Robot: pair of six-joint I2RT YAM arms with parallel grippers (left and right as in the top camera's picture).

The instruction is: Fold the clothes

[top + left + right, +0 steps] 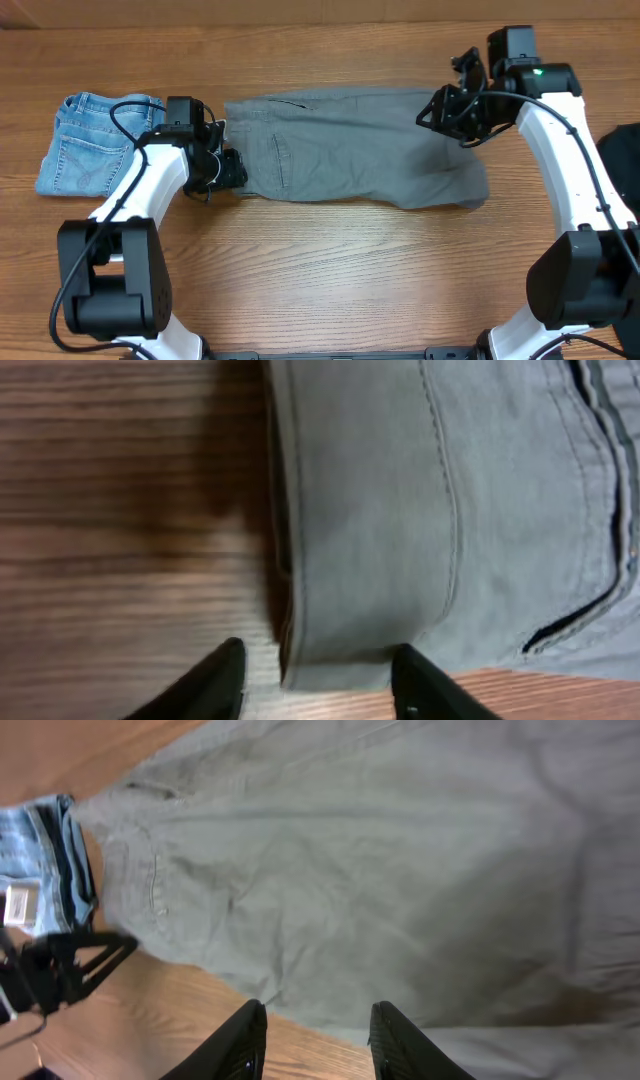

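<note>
The grey shorts (350, 150) lie flat across the middle of the table, waistband to the left. My left gripper (225, 168) is low at the waistband's near corner. In the left wrist view the gripper (318, 678) is open, and the waistband corner (335, 660) lies between its fingertips without being pinched. My right gripper (450, 110) hovers above the right end of the shorts. In the right wrist view it (315, 1035) stands open over the cloth's edge (330, 1010), holding nothing. The light-blue denim shorts (95, 145) lie folded at the far left. A black garment (622, 160) shows at the right edge.
The wooden table (330, 270) runs bare in front of the shorts. The denim shorts (35, 850) lie close behind my left arm (60, 970). Both arm bases stand at the near edge.
</note>
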